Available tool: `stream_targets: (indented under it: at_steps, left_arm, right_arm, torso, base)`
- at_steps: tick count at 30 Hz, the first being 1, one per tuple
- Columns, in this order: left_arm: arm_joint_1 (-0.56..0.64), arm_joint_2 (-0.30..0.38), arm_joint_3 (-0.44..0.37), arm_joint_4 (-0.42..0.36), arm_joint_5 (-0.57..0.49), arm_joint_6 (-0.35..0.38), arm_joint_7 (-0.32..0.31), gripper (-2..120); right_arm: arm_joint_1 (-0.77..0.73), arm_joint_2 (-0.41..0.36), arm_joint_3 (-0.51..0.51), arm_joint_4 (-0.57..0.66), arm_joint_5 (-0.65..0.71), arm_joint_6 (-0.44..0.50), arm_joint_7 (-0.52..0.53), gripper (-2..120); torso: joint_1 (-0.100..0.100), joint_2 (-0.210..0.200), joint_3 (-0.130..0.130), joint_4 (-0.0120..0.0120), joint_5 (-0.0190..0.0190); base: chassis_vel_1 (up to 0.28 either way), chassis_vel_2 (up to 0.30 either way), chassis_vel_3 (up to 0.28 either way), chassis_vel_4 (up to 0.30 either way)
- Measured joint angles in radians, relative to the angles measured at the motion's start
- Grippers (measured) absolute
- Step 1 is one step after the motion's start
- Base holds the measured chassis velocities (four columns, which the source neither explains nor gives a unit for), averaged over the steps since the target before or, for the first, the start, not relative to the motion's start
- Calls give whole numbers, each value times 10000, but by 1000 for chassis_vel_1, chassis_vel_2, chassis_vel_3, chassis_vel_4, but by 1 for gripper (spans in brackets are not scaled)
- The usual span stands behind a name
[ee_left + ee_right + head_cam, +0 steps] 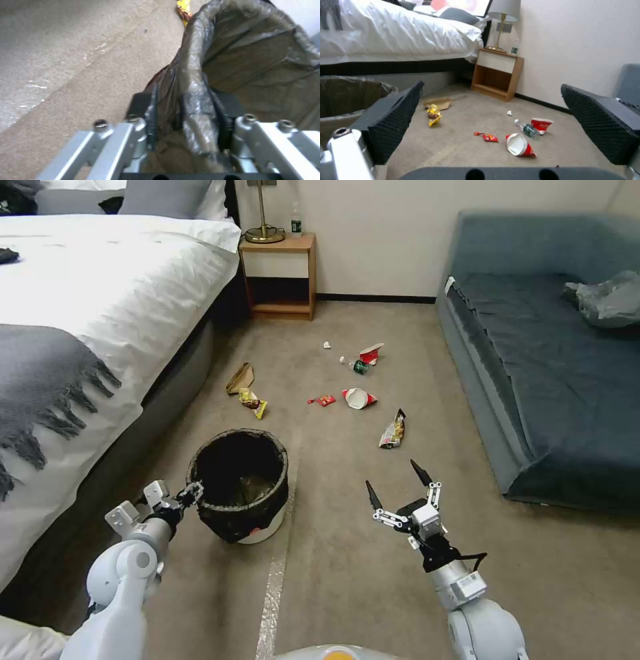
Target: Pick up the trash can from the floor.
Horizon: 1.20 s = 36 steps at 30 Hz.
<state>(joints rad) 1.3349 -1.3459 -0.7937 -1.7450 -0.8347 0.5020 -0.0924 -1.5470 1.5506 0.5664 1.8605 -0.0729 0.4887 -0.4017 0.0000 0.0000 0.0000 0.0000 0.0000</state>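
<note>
The trash can [241, 487] stood on the carpeted floor [373, 567] close beside the bed [100, 313], its black bag liner [267, 500] folded down over the rim and a strip of white plastic showing near the base. It sat just to the left of a pale strip of tape [275, 580] running across the carpet. The left gripper [193, 491] had reached in at the can's near-left edge, and from the wrist camera its fingers [151, 117] were still closing on the lined rim [195, 107], one finger outside the wall and the other inside the can. The can appeared to rest upright on the carpet, though I could not tell whether its base was fully down. The right gripper [399, 488] hung in the air over bare carpet to the right of the can and apart from it, its two black fingers [391, 120] spread wide with nothing between them. Beyond the can, litter lay scattered over the floor: a brown paper bag [240, 377], a yellow snack wrapper [253, 403], a small red wrapper [324, 400], two red paper cups [359, 398], a little bottle [355, 365] and another snack packet [393, 432]. A wooden nightstand [280, 277] stood against the far wall, and a blue-grey sofa [547, 367] ran along the right side.
</note>
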Motion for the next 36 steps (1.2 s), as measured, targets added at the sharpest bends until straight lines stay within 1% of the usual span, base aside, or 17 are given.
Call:
stream_targets:
  at_steps: [1,2,4,5,6,9,15,16,17,18,20,21,23,24,26,29,36]
  left_arm:
    - [8,-2,0,16,62,-24,14,24]
    - [8,-2,0,16,62,-24,14,24]
    - [17,-7,-8,67,148,-93,32,15]
    - [17,-7,-8,67,148,-93,32,15]
    - [25,-11,-11,105,205,-146,44,7]
    - [44,-22,-19,137,285,-227,55,5]
    - [55,-29,-16,134,339,-328,59,5]
    - [128,-28,-8,16,483,-500,62,5]
    - [197,-14,-15,-204,615,-592,49,5]
    - [197,-14,-15,-204,615,-592,49,5]
    - [450,12,-42,-913,1011,-605,-83,5]
    - [450,12,-42,-913,1011,-605,-83,5]
    - [697,18,-97,-1551,1041,-609,-271,5]
    - [697,18,-97,-1551,1041,-609,-271,5]
    - [784,11,-129,-1786,1041,-634,-341,5]
    - [1143,3,-185,-2219,1103,-951,-393,4]
    - [1408,-123,-138,-2741,1187,-1014,-406,4]
  right_arm:
    - [9,-4,3,15,6,0,0,100]
    - [9,-4,3,15,6,0,0,100]
    - [13,-7,7,46,27,-3,0,100]
    - [13,-7,7,46,27,-3,0,100]
    - [13,-10,10,52,38,-5,1,100]
    - [9,-21,13,56,47,-8,6,100]
    - [9,-28,18,57,53,-14,14,100]
    - [13,-32,27,57,77,-21,18,100]
    - [13,-46,33,53,95,-31,24,100]
    - [13,-46,33,53,95,-31,24,100]
    - [35,-48,28,36,114,-93,91,100]
    - [35,-48,28,36,114,-93,91,100]
    - [77,-35,23,-9,126,-113,103,100]
    - [77,-35,23,-9,126,-113,103,100]
    - [104,-30,24,-53,141,-114,103,100]
    - [145,-15,22,-139,155,-104,103,100]
    - [146,-38,26,-212,204,-52,102,100]
  torso:
    - [0,0,0,-1,0]
    - [0,0,0,-1,0]
    - [0,0,0,0,2]
    - [0,0,0,0,2]
    - [-1,0,0,1,4]
    - [-1,0,0,3,5]
    - [0,0,0,1,1]
    - [0,0,0,-2,-8]
    - [0,0,0,-2,-4]
    - [0,0,0,-2,-4]
    - [0,0,0,-2,-2]
    - [0,0,0,-2,-2]
    - [0,0,0,0,0]
    - [0,0,0,0,0]
    - [0,0,0,-1,1]
    - [0,0,0,0,-1]
    - [-1,0,0,0,0]
  base:
    - [0,0,0,0]
    - [0,0,0,0]
    - [0,0,0,0]
    - [0,0,0,0]
    - [0,0,0,0]
    - [0,0,0,0]
    - [0,0,0,0]
    - [0,0,0,0]
    - [0,0,0,0]
    - [0,0,0,0]
    - [0,0,0,0]
    - [0,0,0,0]
    - [0,0,0,0]
    - [0,0,0,0]
    - [0,0,0,0]
    - [0,0,0,0]
    - [0,0,0,0]
